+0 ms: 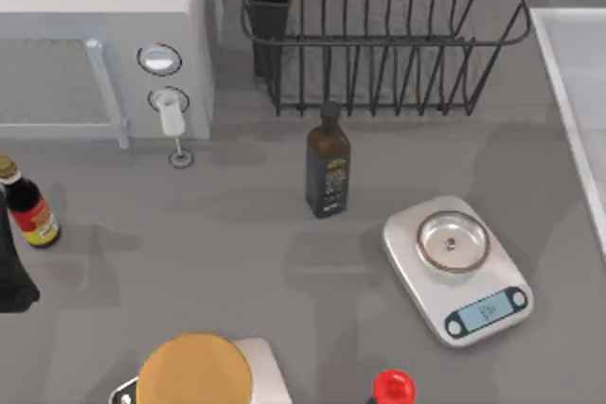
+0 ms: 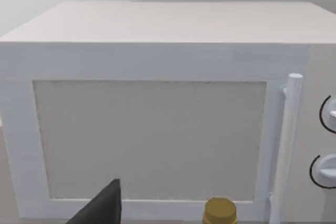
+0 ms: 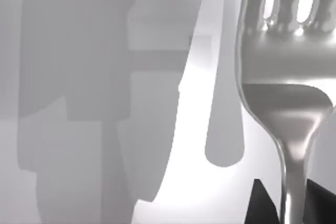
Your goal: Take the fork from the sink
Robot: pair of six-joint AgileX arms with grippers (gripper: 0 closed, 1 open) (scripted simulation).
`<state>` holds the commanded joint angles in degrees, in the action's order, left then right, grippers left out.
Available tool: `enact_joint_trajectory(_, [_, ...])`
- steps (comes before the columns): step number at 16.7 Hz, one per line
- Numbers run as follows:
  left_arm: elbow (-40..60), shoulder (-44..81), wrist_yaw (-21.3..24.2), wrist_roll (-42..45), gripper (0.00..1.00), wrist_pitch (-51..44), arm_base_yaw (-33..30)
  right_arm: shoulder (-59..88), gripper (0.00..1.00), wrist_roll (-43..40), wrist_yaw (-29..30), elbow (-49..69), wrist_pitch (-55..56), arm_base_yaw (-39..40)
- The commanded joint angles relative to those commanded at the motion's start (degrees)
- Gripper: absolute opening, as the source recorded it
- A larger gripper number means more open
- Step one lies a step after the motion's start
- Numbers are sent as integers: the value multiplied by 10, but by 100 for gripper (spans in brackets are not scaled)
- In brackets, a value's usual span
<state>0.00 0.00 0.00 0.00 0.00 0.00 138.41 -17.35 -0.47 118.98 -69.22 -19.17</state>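
Apparently the grasp is made: in the right wrist view the fork [image 3: 286, 77] hangs close before the lens, its thin handle running down between 2 dark fingertips [image 3: 261, 205] of the right gripper [image 3: 289, 208], jaws narrow and holding it. Pale sink [image 3: 173, 192] surface lies behind it with the fork's shadow cast on it, so I judge it lifted, though contact at the tips cannot be ruled out. Carrying it away remains.

Top view: sink rim [image 1: 566, 92] at 3 o'clock, cut off by the edge. Left arm sits parked at 9 o'clock, facing the microwave [image 2: 157, 103]; state of its jaws: cannot tell.
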Motion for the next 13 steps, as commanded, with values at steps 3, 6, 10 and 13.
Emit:
enact_joint_trajectory(3, [0, 0, 0, 0, 100, 0, 0, -23, 0, 0, 0, 31, -43, 0])
enact_joint_trajectory(6, [0, 0, 0, 0, 100, 0, 0, -24, 0, 0, 0, 32, -46, 0])
enact_joint_trajectory(10, [0, 0, 0, 0, 100, 0, 0, -35, 0, 22, 0, 24, -52, 22])
enact_joint_trajectory(13, [0, 0, 0, 0, 100, 0, 0, -77, 0, 94, 1, -3, -72, 95])
